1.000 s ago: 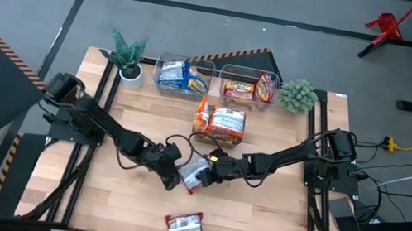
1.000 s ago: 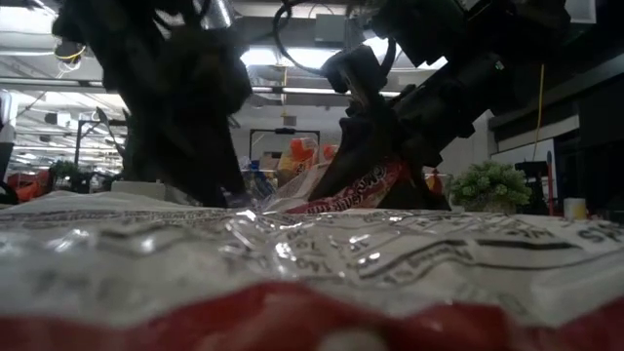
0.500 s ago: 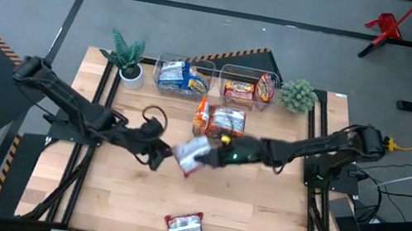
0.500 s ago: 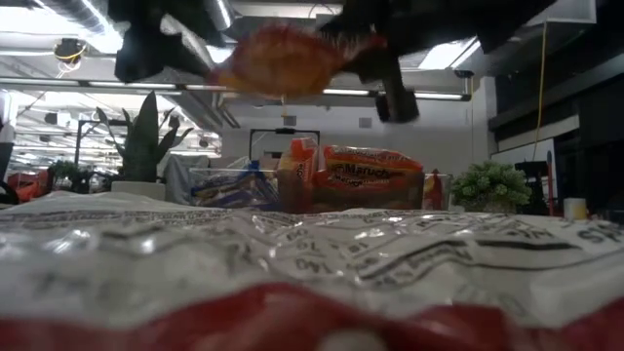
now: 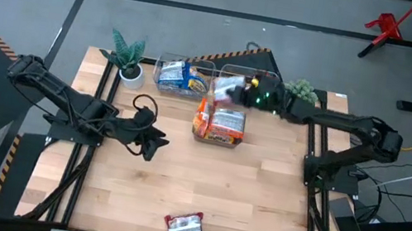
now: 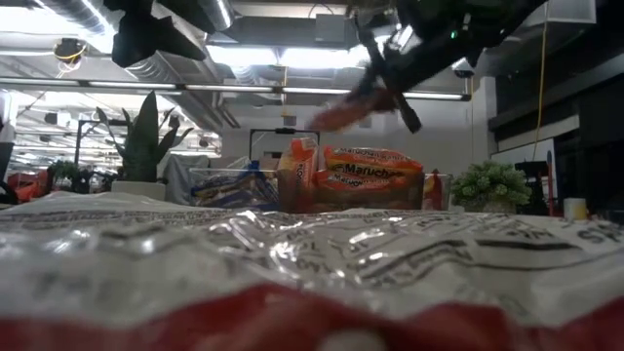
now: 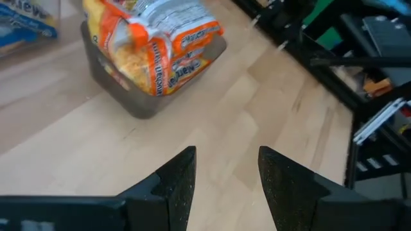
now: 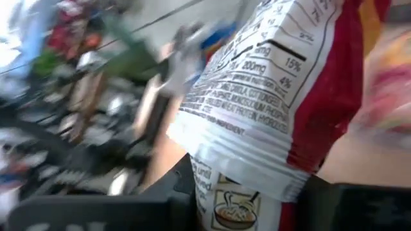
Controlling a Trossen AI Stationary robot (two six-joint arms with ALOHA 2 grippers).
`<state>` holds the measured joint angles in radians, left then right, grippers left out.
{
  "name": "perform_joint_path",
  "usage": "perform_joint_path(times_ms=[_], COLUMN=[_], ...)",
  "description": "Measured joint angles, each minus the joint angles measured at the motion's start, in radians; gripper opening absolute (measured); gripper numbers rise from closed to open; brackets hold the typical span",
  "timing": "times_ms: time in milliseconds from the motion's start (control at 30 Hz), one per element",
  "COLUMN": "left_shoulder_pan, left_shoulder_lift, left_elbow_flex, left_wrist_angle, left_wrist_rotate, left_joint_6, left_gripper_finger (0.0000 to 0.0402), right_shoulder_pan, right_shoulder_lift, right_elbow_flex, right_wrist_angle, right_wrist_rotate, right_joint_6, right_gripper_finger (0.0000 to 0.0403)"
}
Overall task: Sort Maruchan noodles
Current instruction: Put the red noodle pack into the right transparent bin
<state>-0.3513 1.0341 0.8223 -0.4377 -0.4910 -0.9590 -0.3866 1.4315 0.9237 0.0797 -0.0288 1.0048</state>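
Sorting scene, places given relative to the dark grey tray [image 5: 217, 137] near the middle of the wooden surface [image 5: 259, 200]. The tray holds orange and brownish-white noodle packets [image 5: 227, 124], one orange packet [image 5: 203, 115] standing on edge at its left end; the left wrist view shows the same tray [image 7: 138, 109] with its orange packets [image 7: 157, 38]. Beyond the tray, at the far edge of the surface, stand two clear bins: the left bin [image 5: 166, 64] contains blue-white packets [image 5: 181, 76], and the right bin [image 5: 268, 102] contains red-white packets, largely hidden under the right arm. The right tool [image 5: 235, 89] is above the right bin, just past the tray's far side, closed on a red-white packet [image 5: 226, 87]; the right wrist view shows this packet [image 8: 282, 83] clamped between the fingers, its white printed back facing the camera. The left tool [image 5: 153, 142] hangs over bare surface to the left of the tray, its fingers [image 7: 176, 183] parted and holding nothing. One further red-white packet [image 5: 186, 230] lies well apart from the tray, at the near edge of the surface. A spiky potted plant [image 5: 128, 56] stands left of the bins and a round green plant [image 5: 302, 90] right of them
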Motion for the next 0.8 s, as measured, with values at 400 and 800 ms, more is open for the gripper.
perform_joint_path(times_ms=[400, 800], left_shoulder_pan=[0.002, 0.002], left_shoulder_lift=[0.001, 0.001], left_elbow_flex=[0.000, 0.000], left_wrist_angle=[-0.090, -0.104], left_wrist_rotate=[-0.001, 0.002], left_joint_6=[0.019, 0.027], left_gripper_finger=[0.0163, 0.0163], right_shoulder_pan=[-0.228, -0.258], right_shoulder_lift=[0.051, 0.209], right_elbow_flex=[0.001, 0.001], right_wrist_angle=[-0.072, 0.061], right_wrist_rotate=[0.021, 0.020], right_joint_6=[-0.101, -0.101], right_gripper_finger=[0.0085, 0.0087])
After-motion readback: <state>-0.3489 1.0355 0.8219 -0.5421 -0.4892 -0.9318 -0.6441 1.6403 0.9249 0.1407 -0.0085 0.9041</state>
